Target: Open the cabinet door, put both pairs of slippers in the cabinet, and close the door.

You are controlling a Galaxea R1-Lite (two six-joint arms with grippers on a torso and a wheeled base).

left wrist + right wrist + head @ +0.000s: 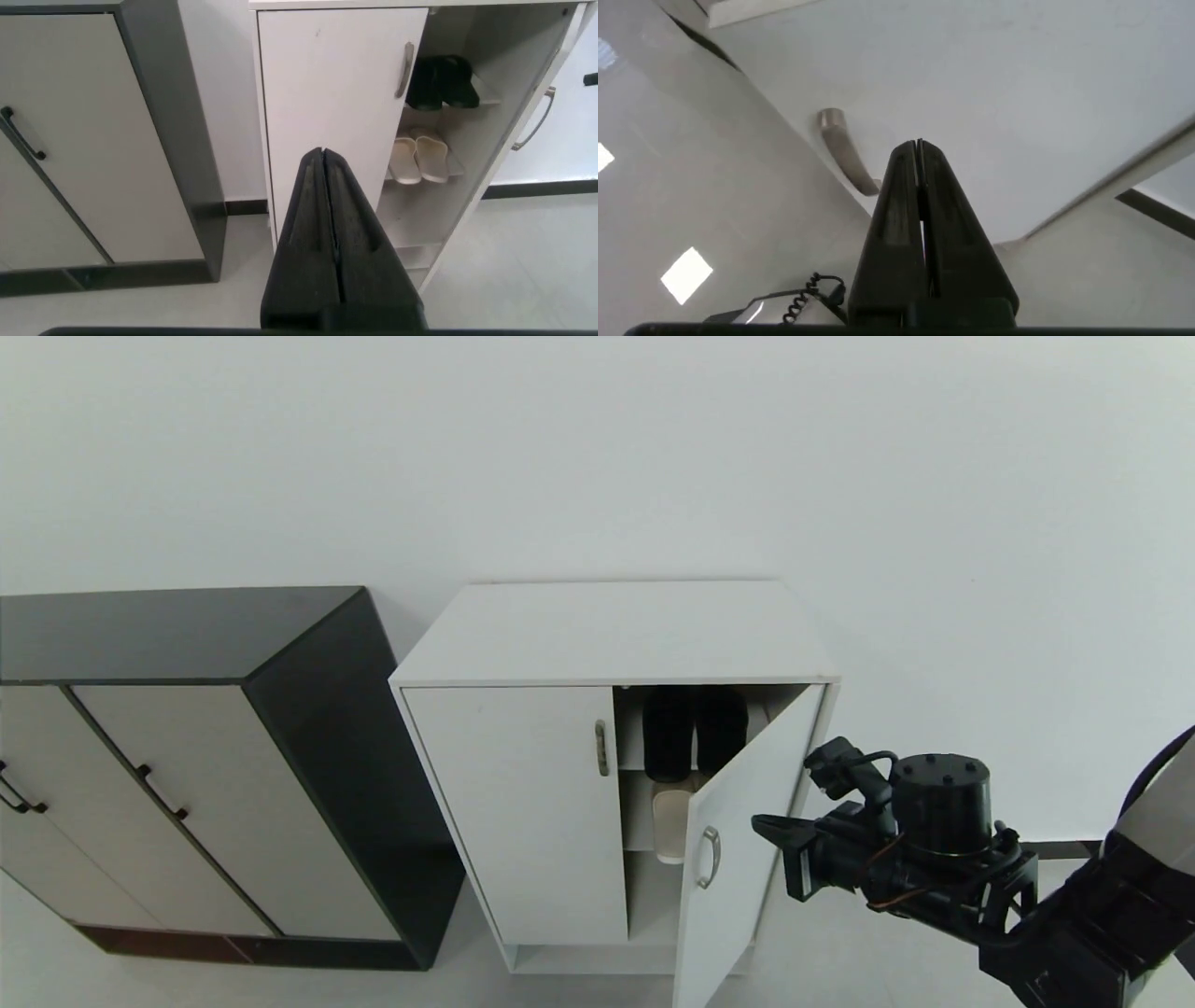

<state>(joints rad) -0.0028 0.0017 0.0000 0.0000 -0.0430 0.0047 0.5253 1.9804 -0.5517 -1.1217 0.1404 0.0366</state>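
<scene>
You see the white cabinet (616, 635) at centre, right door (738, 915) ajar: black slippers (695, 728) above white slippers (670, 817). Left gripper (322, 159) and right gripper (770, 828): jaws pressed together, empty.

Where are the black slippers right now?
In the head view, the black slippers sit on the top shelf of the white cabinet, right half, above the white slippers.

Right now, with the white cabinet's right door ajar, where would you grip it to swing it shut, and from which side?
Probably the curved handle near the free edge of the door: it bows off the outer face, leaving a finger gap. Come from that outer side, where the shut right pincer hangs; it must open first.
</scene>
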